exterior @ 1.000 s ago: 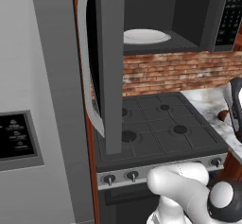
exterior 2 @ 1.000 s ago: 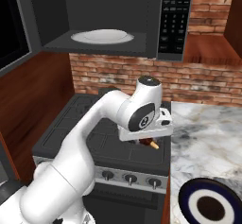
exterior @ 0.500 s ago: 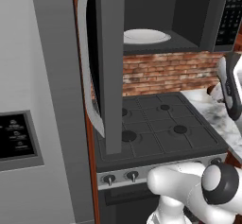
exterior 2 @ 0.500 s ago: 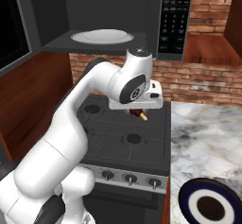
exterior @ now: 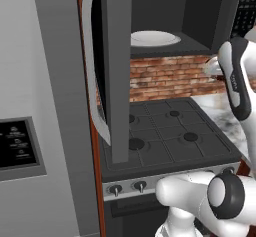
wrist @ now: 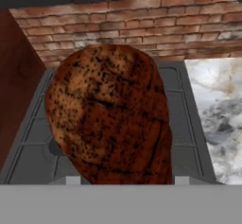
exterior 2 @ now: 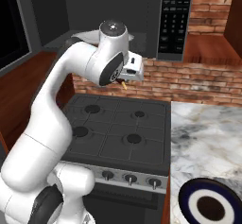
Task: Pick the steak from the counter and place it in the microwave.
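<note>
The steak [wrist: 108,114], a reddish-brown speckled lump, looms large in the hand view and leaves the fingertips just showing on either side. From the right base view my gripper [exterior 2: 126,80] is shut on the steak [exterior 2: 124,84], of which a small brown and yellowish tip hangs below the hand. It hangs high over the stove, just under the front of the microwave [exterior 2: 175,15]. The microwave [exterior: 200,11] stands open, with a round white plate [exterior: 155,37] in its dark cavity. The marbled counter [exterior 2: 208,138] lies to the right of the stove.
The black gas stovetop [exterior 2: 118,128] lies under the hand. The microwave door [exterior: 117,71] with its curved grey handle [exterior: 90,71] swings out to the left. A grey fridge [exterior: 35,106] stands far left. A dark blue and white plate [exterior 2: 210,204] rests on the counter's near edge.
The arm has risen and swung left with the steak, from low over the stove's right edge up to just under the microwave.
</note>
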### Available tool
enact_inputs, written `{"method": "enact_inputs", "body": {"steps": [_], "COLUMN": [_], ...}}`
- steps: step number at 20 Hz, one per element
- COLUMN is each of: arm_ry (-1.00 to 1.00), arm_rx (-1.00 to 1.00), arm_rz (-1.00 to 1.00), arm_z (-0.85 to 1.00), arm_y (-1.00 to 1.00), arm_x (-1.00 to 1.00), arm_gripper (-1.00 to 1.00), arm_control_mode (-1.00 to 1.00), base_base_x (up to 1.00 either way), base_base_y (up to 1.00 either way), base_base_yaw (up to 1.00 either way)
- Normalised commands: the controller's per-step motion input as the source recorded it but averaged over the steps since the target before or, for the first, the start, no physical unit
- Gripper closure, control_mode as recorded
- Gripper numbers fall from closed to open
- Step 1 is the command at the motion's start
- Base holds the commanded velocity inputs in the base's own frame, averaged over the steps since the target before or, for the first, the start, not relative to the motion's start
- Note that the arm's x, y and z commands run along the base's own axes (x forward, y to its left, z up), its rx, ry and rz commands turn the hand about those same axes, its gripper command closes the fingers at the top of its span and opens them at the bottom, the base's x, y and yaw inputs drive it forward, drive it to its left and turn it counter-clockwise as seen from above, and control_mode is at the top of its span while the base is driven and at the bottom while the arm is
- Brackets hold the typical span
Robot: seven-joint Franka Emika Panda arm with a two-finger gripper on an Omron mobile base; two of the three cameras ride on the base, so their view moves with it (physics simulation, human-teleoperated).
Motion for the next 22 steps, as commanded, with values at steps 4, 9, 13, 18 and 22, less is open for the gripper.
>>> {"method": "enact_inputs", "body": {"steps": [4,9,13,18,22], "arm_ry": [-0.34,-0.25,0.00,0.02,0.04], "arm_rx": [0.11,0.08,0.02,0.00,0.00], "arm_rz": [-0.15,-0.07,0.00,0.00,0.00], "arm_z": [0.54,0.69,0.70,0.83,0.51], "arm_y": [0.74,0.32,0.00,0.06,0.33], "arm_x": [0.00,0.21,0.93,0.58,0.50], "arm_gripper": [1.00,1.00,1.00,1.00,1.00], "arm_control_mode": [-1.00,-1.00,-1.00,-1.00,-1.00], "base_base_x": [0.00,0.00,0.00,0.00,0.00], "base_base_y": [0.00,0.00,0.00,0.00,0.00], "base_base_yaw": [0.00,0.00,0.00,0.00,0.00]}}
